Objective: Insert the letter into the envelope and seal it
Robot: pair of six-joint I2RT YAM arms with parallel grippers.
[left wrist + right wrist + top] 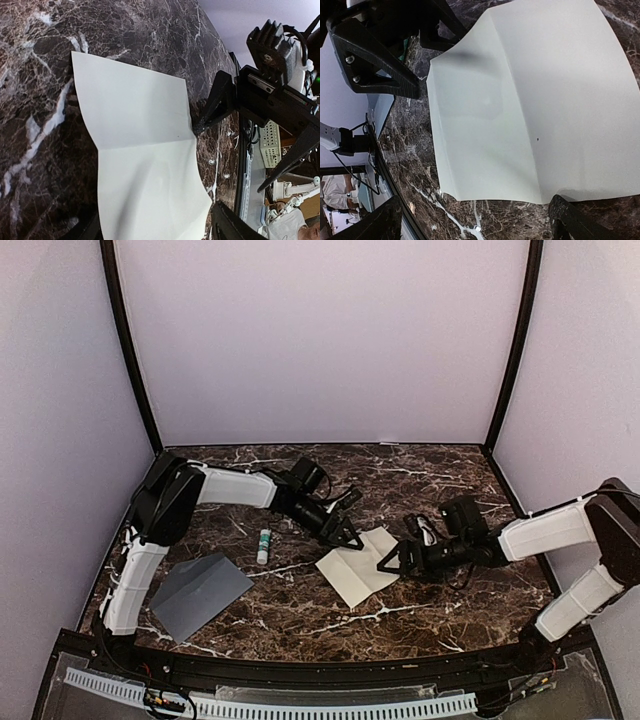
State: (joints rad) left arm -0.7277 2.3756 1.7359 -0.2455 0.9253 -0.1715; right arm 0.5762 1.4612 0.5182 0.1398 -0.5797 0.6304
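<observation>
You'll find no readable text here; any print on the glue stick (pixel 263 545), at 9 o'clock from the letter (pixel 358 565), is too small.

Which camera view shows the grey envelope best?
The top external view. Only there does the envelope appear whole, lying flat on the near left part of the table. The left wrist view shows none of it, the right only a bit at the left; they are filled by the letter.

You are seeing the cream letter (pixel 520 100) lying on the dark marble table (pixel 405 150), with a fold crease running across it. Your right hand (pixel 475 215) is holding its fingers (pixel 570 222) wide apart at the sheet's edge. The left hand (pixel 440 65) is standing at the opposite corner, fingers spread.
</observation>
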